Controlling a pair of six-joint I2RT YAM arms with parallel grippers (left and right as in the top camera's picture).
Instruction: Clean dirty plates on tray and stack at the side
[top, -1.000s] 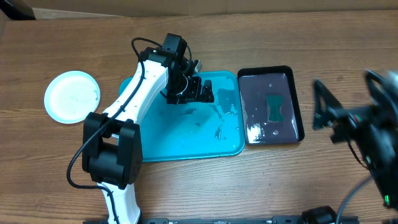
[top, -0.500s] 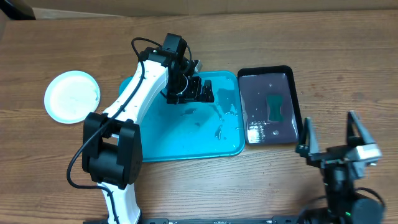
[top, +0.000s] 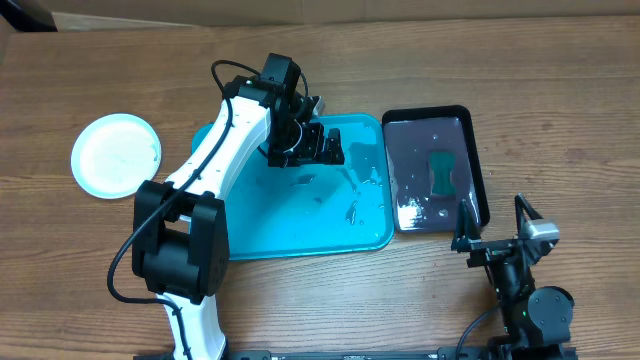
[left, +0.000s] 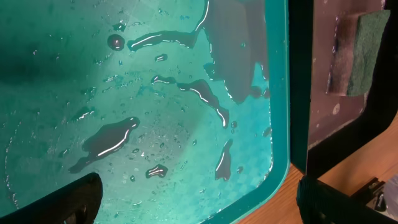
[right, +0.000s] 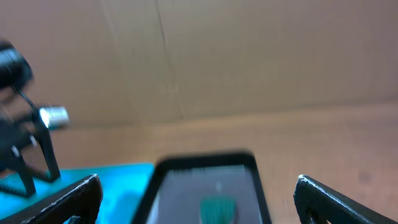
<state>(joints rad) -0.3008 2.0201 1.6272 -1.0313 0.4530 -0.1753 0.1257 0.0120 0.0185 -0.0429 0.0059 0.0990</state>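
Observation:
The teal tray (top: 300, 215) lies mid-table, wet with puddles, and no plates show on it. A round white plate with a pale blue rim (top: 116, 155) rests on the table left of the tray; I cannot tell whether others lie under it. My left gripper (top: 328, 148) hangs open over the tray's far part. In the left wrist view its fingers (left: 81, 200) show with the wet tray floor (left: 155, 74), the tray's rim and part of the black tray. My right gripper (top: 495, 232) stands open and empty near the table's front right, facing the trays (right: 112, 180).
A narrower black tray (top: 435, 205) sits right of the teal one, holding water and a green sponge (top: 442, 172). The same sponge (left: 360, 50) shows in the left wrist view. A cardboard wall runs along the table's back edge (right: 249, 56).
The right arm has swung from the far right edge down to the table's front right, its gripper still open. The left arm has not moved.

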